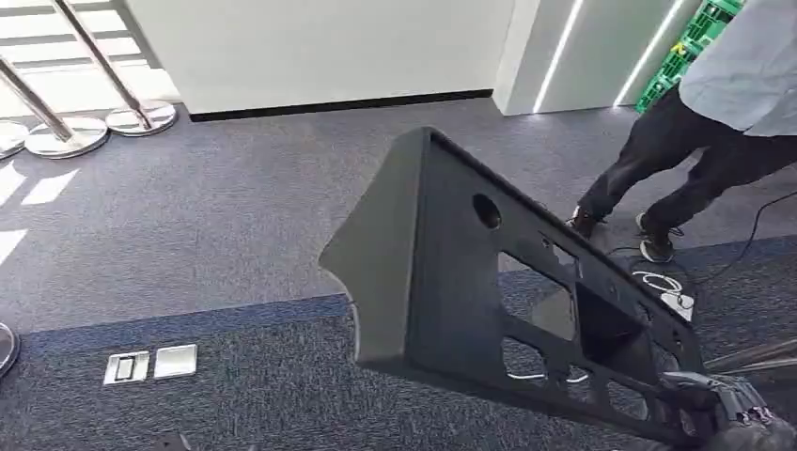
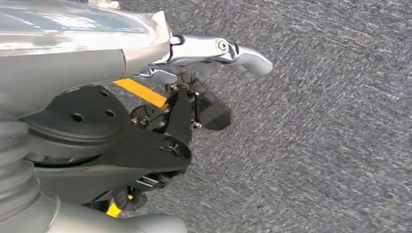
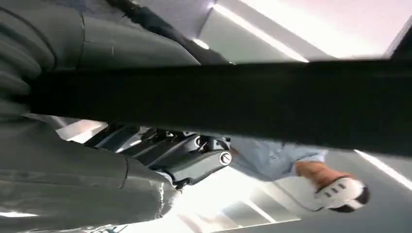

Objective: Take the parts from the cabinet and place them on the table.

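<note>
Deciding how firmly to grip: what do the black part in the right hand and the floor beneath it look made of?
Black part: apparently moulded plastic, matte, with thin walls and clean cut-out openings; painted metal can't be ruled out. Right hand holds its lower end. Floor: grey carpet, a short woven texture, with a blue band.

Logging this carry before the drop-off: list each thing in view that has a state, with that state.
black panel part: held up off the floor, tilted, gripped at one end
right hand: grips the panel's edge
left hand: hanging over carpet, holding nothing
person: mid-stride on the carpet
floor socket: one lid open
</note>
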Controlling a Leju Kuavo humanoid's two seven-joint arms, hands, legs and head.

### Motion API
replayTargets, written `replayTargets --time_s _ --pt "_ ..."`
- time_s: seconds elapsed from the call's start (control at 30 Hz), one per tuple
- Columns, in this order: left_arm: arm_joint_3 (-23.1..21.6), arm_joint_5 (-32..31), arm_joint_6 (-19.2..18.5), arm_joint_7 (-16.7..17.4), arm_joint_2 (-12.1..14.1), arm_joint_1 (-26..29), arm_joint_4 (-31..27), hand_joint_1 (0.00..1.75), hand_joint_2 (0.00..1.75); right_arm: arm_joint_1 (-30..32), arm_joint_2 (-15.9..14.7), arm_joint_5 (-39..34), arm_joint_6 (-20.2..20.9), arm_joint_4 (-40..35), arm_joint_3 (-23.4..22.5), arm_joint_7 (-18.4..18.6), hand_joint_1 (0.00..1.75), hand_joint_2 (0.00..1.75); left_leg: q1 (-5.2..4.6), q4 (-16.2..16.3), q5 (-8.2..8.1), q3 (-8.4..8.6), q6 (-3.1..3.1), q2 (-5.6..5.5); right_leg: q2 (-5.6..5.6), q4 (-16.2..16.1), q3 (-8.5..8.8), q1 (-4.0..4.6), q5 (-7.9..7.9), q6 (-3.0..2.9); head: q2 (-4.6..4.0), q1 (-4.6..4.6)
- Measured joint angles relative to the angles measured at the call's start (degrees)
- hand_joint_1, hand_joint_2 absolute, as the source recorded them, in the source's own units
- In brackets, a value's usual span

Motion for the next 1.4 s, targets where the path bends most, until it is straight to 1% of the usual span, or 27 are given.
replayTargets --time_s 0.03,0.07,0.17,0.23,0.27,0.33,0.37,0.4,0.47,0.53,0.6,0.63,0.7,0.73,0.77,0.83,0.87,0.9,0.93,1.03,1.07,1.1,1.17,1.23,1.3,1.37,1.4 --pt "0.0 0.0 -0.1 0.0 0.0 0.0 0.0 0.00 1.75 0.0 0.0 -0.1 0.0 0.0 -0.1 0.0 1.75 1.75 0.02 -0.1 -0.32 0.19 -0.44 0.40 0.56 -0.5 0.39 -0.25 0.32 -0.64 0.00 -0.02" --pt "0.0 0.0 -0.1 -0.1 0.1 0.0 0.0 0.00 1.75 0.0 0.0 -0.1 0.0 -0.1 -0.1 0.0 1.75 1.75 0.22 1.0 -1.36 0.12 -0.62 -1.44 0.97 -0.8 0.57 -0.50 0.45 -0.95 0.00 -0.04" --pt "0.0 0.0 -0.2 -0.2 0.1 0.1 0.0 0.00 1.75 -0.2 0.0 -0.1 0.0 0.0 0.0 0.0 1.75 1.75 0.19 13.5 -7.53 -5.80 -0.65 -3.95 2.30 -0.8 0.58 -0.46 0.38 -1.72 0.00 -0.24" --pt "0.0 0.0 -0.2 -0.3 0.2 0.1 0.0 0.00 1.75 -0.2 0.0 -0.1 0.0 0.1 0.0 0.0 1.75 1.75 0.17 18.3 -7.99 -8.68 -0.57 -4.24 3.49 -0.7 0.72 -0.32 0.34 -1.80 0.00 -0.26" --pt "0.0 0.0 -0.3 -0.4 0.2 0.1 0.0 0.00 1.75 -0.2 0.0 0.0 0.0 0.2 0.0 0.0 1.75 1.75 0.16 16.6 -6.09 -8.29 -0.39 -4.27 4.19 -0.7 0.91 -0.29 0.23 -1.86 0.00 -0.26" --pt "0.0 0.0 -0.6 -0.5 0.2 0.1 0.0 0.00 1.75 -0.2 0.0 0.0 0.0 0.2 0.0 0.0 1.75 1.75 0.17 7.3 -0.14 -4.58 0.10 -4.88 5.63 -0.7 1.47 -0.29 -0.02 -1.69 0.00 -0.28" --pt "0.0 0.0 -0.7 -0.6 0.2 0.1 0.0 0.00 1.75 -0.2 0.0 0.0 0.0 0.2 0.0 0.0 1.75 1.75 0.19 2.5 2.09 -2.72 0.41 -6.18 6.21 -0.7 1.66 -0.30 -0.24 -1.50 0.00 -0.28" --pt "0.0 0.0 -0.8 -0.6 0.3 0.2 0.0 0.00 1.75 -0.3 0.0 0.0 0.0 0.2 0.0 0.0 1.75 1.75 0.30 1.5 1.48 -2.21 0.58 -7.65 6.62 -0.4 1.55 -0.04 -0.43 -1.20 0.00 -0.15" --pt "0.0 0.0 -1.0 -0.7 0.3 0.1 0.0 0.00 1.75 -0.2 0.0 0.1 0.0 0.2 0.0 0.0 1.75 1.75 0.00 0.8 1.23 -2.05 0.60 -7.33 7.23 -0.5 1.02 -0.42 -0.26 -0.61 0.00 -0.20" --pt "0.0 0.1 -1.2 -0.8 0.2 0.0 0.0 0.00 1.75 0.0 0.0 0.2 0.0 0.2 0.0 0.0 1.75 1.75 0.19 0.4 1.44 -1.87 1.23 -6.63 8.11 -0.7 1.01 -0.53 -0.32 0.24 0.00 -0.20" --pt "0.0 0.1 -1.2 -0.9 0.1 0.0 0.0 0.00 1.75 -0.2 0.0 0.2 0.0 0.1 0.0 0.0 1.75 1.75 0.37 0.2 1.46 -1.61 1.80 -5.68 3.80 2.2 -0.02 -0.40 -2.59 0.96 0.00 0.00" --pt "0.0 0.0 -1.3 -0.9 0.1 0.1 0.0 0.00 1.75 -0.3 0.0 0.2 0.0 0.2 0.1 0.0 1.75 1.75 0.36 0.2 1.36 -1.58 1.96 -5.06 2.76 6.3 -1.99 -0.57 -4.85 1.32 0.00 -0.02" --pt "0.0 0.0 -1.3 -1.1 0.2 0.2 0.0 0.00 1.75 -0.3 0.0 0.2 0.0 0.2 0.2 0.0 1.75 1.75 0.34 0.2 1.13 -1.52 2.10 -3.82 2.32 15.2 -6.45 -0.93 -8.23 1.83 0.00 -0.02" --pt "0.0 0.0 -1.3 -1.0 0.2 0.3 0.0 0.00 1.75 -0.2 0.0 0.2 0.0 0.3 0.1 0.0 1.75 1.75 0.36 0.2 1.04 -1.45 2.10 -3.26 2.28 17.0 -7.52 -1.07 -8.07 2.02 0.02 -0.04" --pt "0.0 0.0 -1.3 -1.1 0.2 0.3 0.0 0.00 1.75 -0.2 0.0 0.2 0.0 0.4 0.1 0.0 1.75 1.75 0.39 0.2 0.90 -1.32 2.01 -2.83 2.19 15.8 -7.11 -1.14 -6.68 2.16 0.00 -0.02" --pt "0.0 0.0 -1.6 -1.0 0.1 0.3 0.0 0.00 1.75 -0.2 0.0 0.2 0.0 0.4 0.1 0.0 1.75 1.75 0.46 0.2 0.48 -0.70 1.67 -1.99 1.26 7.0 -2.89 -1.21 -1.50 2.17 0.00 -0.02" --pt "0.0 0.0 -1.9 -1.1 0.1 0.3 0.0 0.00 1.75 -0.2 0.0 0.2 0.0 0.3 0.1 0.0 1.75 1.75 0.44 0.2 0.20 -0.30 1.36 -1.66 -0.33 1.7 -0.25 -1.12 1.02 2.00 0.00 -0.02" --pt "0.0 0.0 -1.9 -1.1 0.2 0.3 0.0 0.00 1.75 -0.3 0.0 0.3 0.0 0.4 0.2 0.0 1.75 1.75 0.05 0.2 -0.02 -0.13 1.01 -1.38 -2.59 0.2 0.45 -0.43 0.01 1.78 0.00 -0.02" --pt "0.0 0.0 -2.0 -1.2 0.2 0.3 0.0 0.00 1.75 -0.4 0.0 0.5 0.0 0.3 0.4 0.0 1.75 1.75 -0.09 0.3 -0.13 -0.23 0.71 -1.13 -1.93 -0.2 0.35 -0.27 0.03 1.03 0.00 -0.11" --pt "0.0 0.1 -2.1 -1.4 0.2 0.3 0.0 0.00 1.75 0.0 0.0 0.8 0.0 0.3 0.4 0.0 1.75 1.75 0.01 0.0 -0.34 0.35 -0.13 0.45 -0.55 -0.1 -0.08 -0.09 -0.05 0.04 0.00 -0.11" --pt "0.0 0.1 -2.2 -1.5 0.2 0.2 0.0 0.00 1.75 0.0 0.0 0.9 0.0 0.1 0.5 0.0 1.75 1.75 0.29 0.3 -1.14 0.45 -0.51 0.20 0.03 -0.6 0.41 -0.67 0.26 -0.54 0.00 -0.15" --pt "0.0 0.0 -2.2 -1.6 0.3 0.3 0.0 0.00 1.75 0.0 0.0 0.9 0.0 -0.1 0.6 0.0 1.75 1.75 0.34 1.9 -2.27 -0.07 -0.59 -1.91 0.55 -0.7 0.45 -0.60 0.31 -0.80 0.00 -0.22" --pt "0.0 0.0 -2.2 -1.8 0.3 0.4 0.0 0.00 1.75 -0.2 0.1 0.9 0.0 -0.2 0.9 0.0 1.75 1.75 0.28 10.1 -6.43 -3.96 -0.63 -3.75 1.56 -0.7 0.44 -0.58 0.26 -1.43 0.00 -0.33" --pt "0.0 0.0 -2.2 -1.8 0.4 0.5 0.0 0.00 1.75 -0.1 0.1 0.9 0.0 -0.1 1.0 0.0 1.75 1.75 0.21 17.0 -8.03 -7.76 -0.61 -4.10 2.92 -0.7 0.52 -0.42 0.19 -1.56 0.00 -0.31" --pt "0.1 0.0 -2.1 -1.8 0.4 0.7 0.0 0.00 1.75 -0.1 0.1 0.9 0.0 -0.1 1.0 0.0 1.75 1.75 0.21 14.0 -4.46 -7.04 -0.34 -4.23 4.45 -0.7 0.89 -0.41 0.01 -1.60 0.00 -0.33" --pt "0.2 0.0 -2.1 -1.9 0.4 0.6 0.0 0.00 1.75 0.0 0.1 0.9 0.0 -0.1 1.0 0.0 1.75 1.75 0.25 5.7 0.82 -3.78 0.09 -5.04 5.76 -0.6 1.47 -0.41 -0.27 -1.37 0.00 -0.33" --pt "0.2 0.0 -2.1 -1.9 0.4 0.6 0.0 0.00 1.75 0.0 0.1 0.9 0.0 -0.1 1.0 0.0 1.75 1.75 0.40 3.0 1.31 -2.51 0.42 -7.37 6.25 -0.6 1.54 -0.52 -0.50 -1.10 0.00 -0.24"
